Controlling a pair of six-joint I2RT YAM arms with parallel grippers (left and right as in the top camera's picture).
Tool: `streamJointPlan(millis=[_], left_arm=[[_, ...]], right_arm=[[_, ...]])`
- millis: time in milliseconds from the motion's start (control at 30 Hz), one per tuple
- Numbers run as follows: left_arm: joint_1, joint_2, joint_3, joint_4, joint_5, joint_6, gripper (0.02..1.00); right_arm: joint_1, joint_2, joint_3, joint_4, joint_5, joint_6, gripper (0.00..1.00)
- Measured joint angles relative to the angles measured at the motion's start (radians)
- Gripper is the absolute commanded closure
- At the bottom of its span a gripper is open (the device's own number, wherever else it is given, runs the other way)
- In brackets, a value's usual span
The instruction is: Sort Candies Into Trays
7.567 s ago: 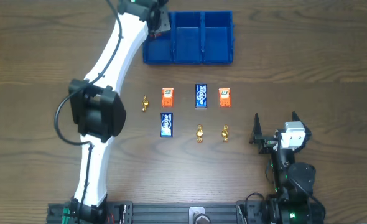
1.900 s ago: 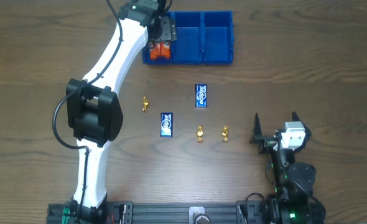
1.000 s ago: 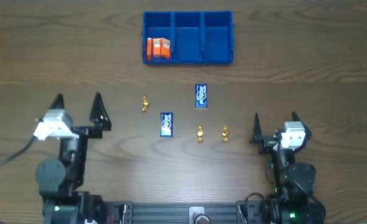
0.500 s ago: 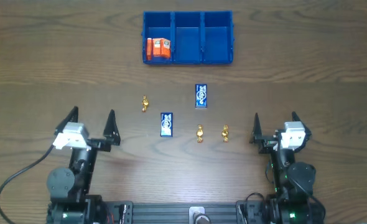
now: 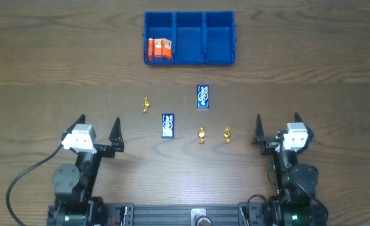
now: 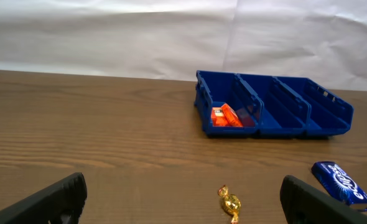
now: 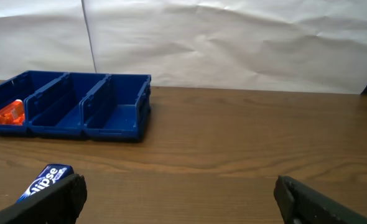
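The left gripper (image 5: 98, 123) sits raised over the near left of the wooden table (image 5: 323, 75), its two fingers spread wide apart, holding nothing and touching nothing. The right gripper (image 5: 278, 120) sits the same way at the near right, its jaws wide and empty. The loose candies lie on the table between and just beyond them. The left gold candy (image 5: 146, 104) is farthest left, and the lower blue bar (image 5: 167, 125) lies a little right of it and nearer the arms. The upper blue bar (image 5: 202, 96) lies farther toward the tray. The middle gold candy (image 5: 201, 134) and the right gold candy (image 5: 227, 134) lie side by side, the latter near the right gripper but apart from it. The blue tray (image 5: 189, 61) stands at the far side, well apart from both grippers, with three orange candies (image 5: 160, 49) in its left compartment.
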Motion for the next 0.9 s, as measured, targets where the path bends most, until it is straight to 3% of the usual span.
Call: streamJointPlan(millis=[733,900], left_arm=[[0.000,0.000,0.000,0.000,0.000,0.000,0.020],[0.000,0.000,0.000,-0.001,0.000,0.000,0.020]], right_arm=[[0.000,0.000,-0.001,0.011,0.000,0.001,0.003],[0.000,0.019,0.030,-0.056,0.000,0.125,0.003]])
